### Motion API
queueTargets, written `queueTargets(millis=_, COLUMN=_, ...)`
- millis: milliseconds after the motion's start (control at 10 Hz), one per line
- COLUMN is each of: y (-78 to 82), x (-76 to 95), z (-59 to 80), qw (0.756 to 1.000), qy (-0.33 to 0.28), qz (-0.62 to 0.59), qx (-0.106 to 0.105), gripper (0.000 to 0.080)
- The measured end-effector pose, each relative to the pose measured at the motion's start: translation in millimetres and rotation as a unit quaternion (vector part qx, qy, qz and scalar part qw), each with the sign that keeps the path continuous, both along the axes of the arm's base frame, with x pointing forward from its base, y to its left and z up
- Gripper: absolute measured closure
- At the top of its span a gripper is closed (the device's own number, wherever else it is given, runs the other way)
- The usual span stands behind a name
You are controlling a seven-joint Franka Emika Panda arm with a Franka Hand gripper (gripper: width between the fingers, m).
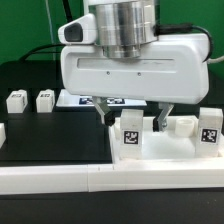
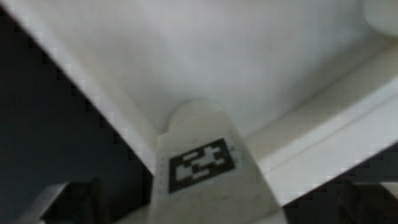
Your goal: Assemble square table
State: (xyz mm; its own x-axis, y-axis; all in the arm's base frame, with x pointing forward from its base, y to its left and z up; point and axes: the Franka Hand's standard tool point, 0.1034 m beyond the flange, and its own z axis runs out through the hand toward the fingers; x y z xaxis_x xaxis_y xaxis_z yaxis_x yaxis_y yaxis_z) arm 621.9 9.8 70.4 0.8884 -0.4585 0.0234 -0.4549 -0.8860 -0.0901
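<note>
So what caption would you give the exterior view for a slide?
Open fingers flank an upright tagged leg on the white square table top, with spare legs waiting alongside.

Gripper [image 1: 136,118] housing glossy smooth white plastic, metal wrist [image 1: 128,25] above it brushed; leg [image 1: 131,133] between its fingers [image 1: 163,118] matt white plastic; bench [image 1: 50,140] beneath matt black

My white plastic gripper [image 1: 132,118] is topped by a silver metal cylinder [image 1: 125,25] and tipped with dark fingers [image 1: 161,117]. The short white plastic leg [image 1: 131,132] bears a black-and-white square-patterned tag, and a second white tagged leg [image 1: 210,128] shows a different pattern. The large white plastic square top [image 1: 165,152] and long white border bar [image 1: 60,180] are pale against the black table [image 1: 50,135]. The flat white marker board [image 1: 70,98] carries black-and-white tags.
</note>
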Motion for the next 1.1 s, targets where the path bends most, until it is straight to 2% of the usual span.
queueTargets(millis=100, y=-1.2, x=-0.4, z=-1.4, qw=0.997, qy=-0.003, qz=0.077, qx=-0.010, gripper=0.0150)
queueTargets(millis=200, y=-2.6, x=2.5, z=-1.4, qw=0.994, qy=-0.017, qz=0.104, qx=-0.018, gripper=0.0150)
queueTargets(millis=400, y=-3.0, x=1.7, z=-2.0, qw=0.996, qy=-0.016, qz=0.083, qx=-0.017, gripper=0.0150)
queueTargets(millis=500, y=-2.8, x=1.8, z=-2.0, qw=0.998, qy=-0.014, qz=0.055, qx=-0.014, gripper=0.0263)
queueTargets(millis=600, y=-2.8, x=1.8, z=-2.0, qw=1.000, qy=-0.011, qz=0.003, qx=-0.010, gripper=0.0437)
queueTargets(millis=700, y=-2.8, x=1.8, z=-2.0, qw=1.000, qy=-0.010, qz=-0.022, qx=-0.008, gripper=0.0437)
queueTargets(millis=800, y=-3.0, x=1.8, z=-2.0, qw=0.997, qy=-0.006, qz=-0.075, qx=-0.004, gripper=0.0512)
queueTargets(millis=1000, y=-4.0, x=2.5, z=-2.0, qw=0.984, qy=-0.005, qz=-0.180, qx=0.003, gripper=0.0512)
queueTargets(millis=1100, y=-3.2, x=2.0, z=-2.8, qw=0.965, qy=-0.005, qz=-0.264, qx=0.010, gripper=0.0512)
